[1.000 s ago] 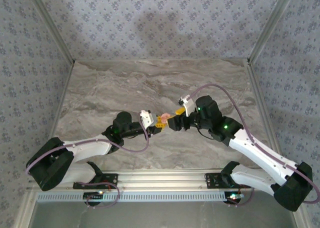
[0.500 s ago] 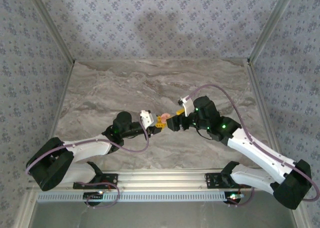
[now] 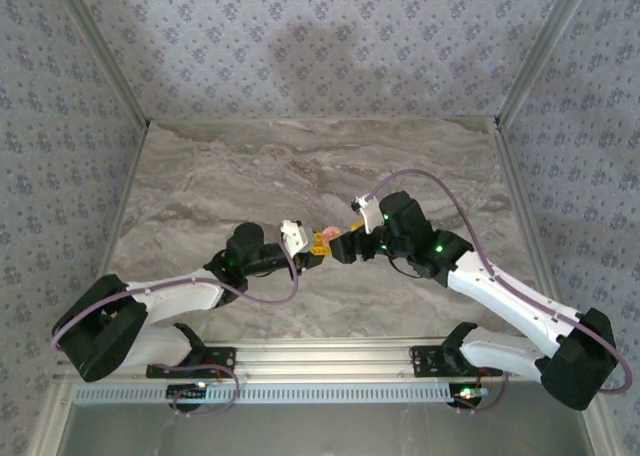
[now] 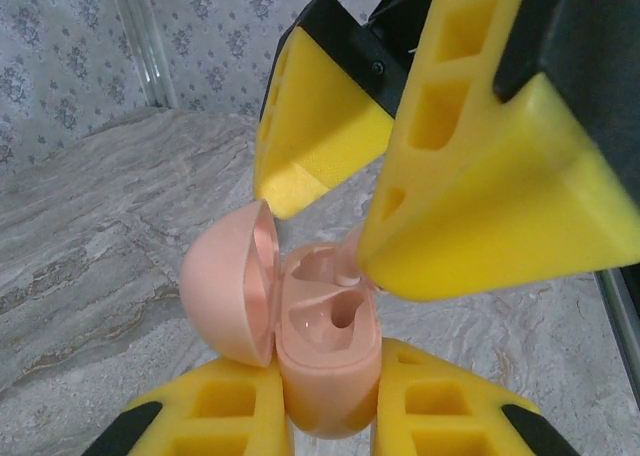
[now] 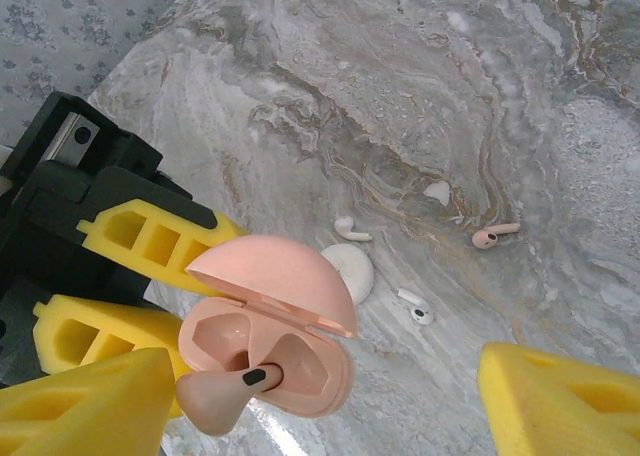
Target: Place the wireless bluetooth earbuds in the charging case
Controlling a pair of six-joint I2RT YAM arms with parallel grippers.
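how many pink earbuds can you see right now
2. One pink earbud sits partly in the open charging case, bulb end sticking out; the other pink earbud lies apart on the table. Others may be hidden.

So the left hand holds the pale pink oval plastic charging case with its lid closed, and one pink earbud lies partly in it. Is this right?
Not fully. The lid is open, not closed; the left wrist view shows it swung well aside. The rest stands: the left hand holds the pale pink oval plastic charging case, with one pink earbud partly in it.
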